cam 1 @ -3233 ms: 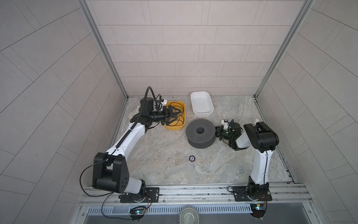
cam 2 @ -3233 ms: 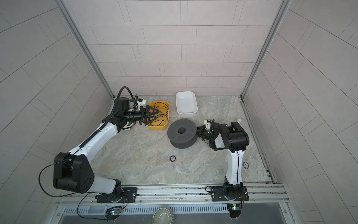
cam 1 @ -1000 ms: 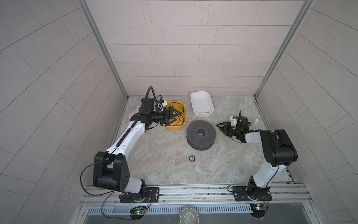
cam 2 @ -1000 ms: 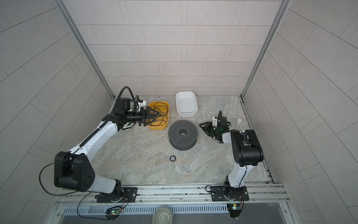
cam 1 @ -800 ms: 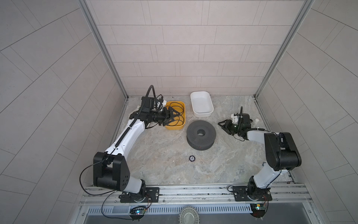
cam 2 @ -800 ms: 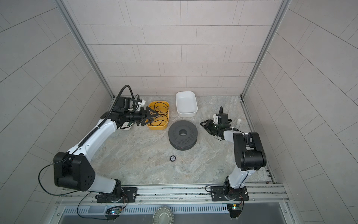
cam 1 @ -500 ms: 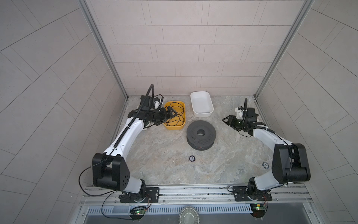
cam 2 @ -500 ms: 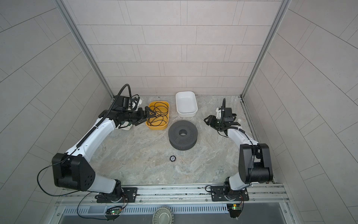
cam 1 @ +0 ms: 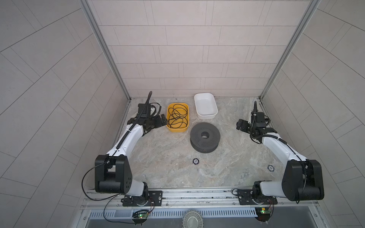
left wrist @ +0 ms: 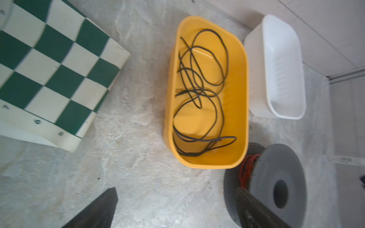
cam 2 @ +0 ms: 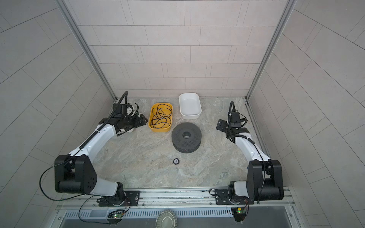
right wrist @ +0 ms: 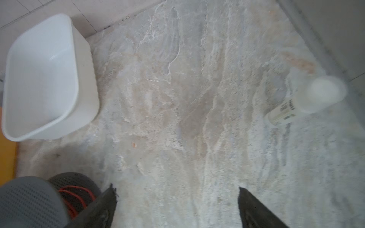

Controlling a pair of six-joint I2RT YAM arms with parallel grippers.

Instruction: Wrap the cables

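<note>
1. Red wire (left wrist: 246, 169): wound on the gray spool (cam 1: 205, 137), between its flanges.
2. Right gripper (cam 1: 242, 125): I have drawn it back from the spool, jaws spread and empty.
3. Left gripper (cam 1: 162, 120): also released, beside the yellow bin (cam 1: 177, 129). I judge this wire wrapped.

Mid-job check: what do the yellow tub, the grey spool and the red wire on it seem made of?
Yellow tub: likely moulded plastic, glossy; a light glint shows inside. Grey spool: probably matte plastic; flanges dotted with fine holes. Red wire: seemingly smooth plastic sheathing, wound in loops.
</note>
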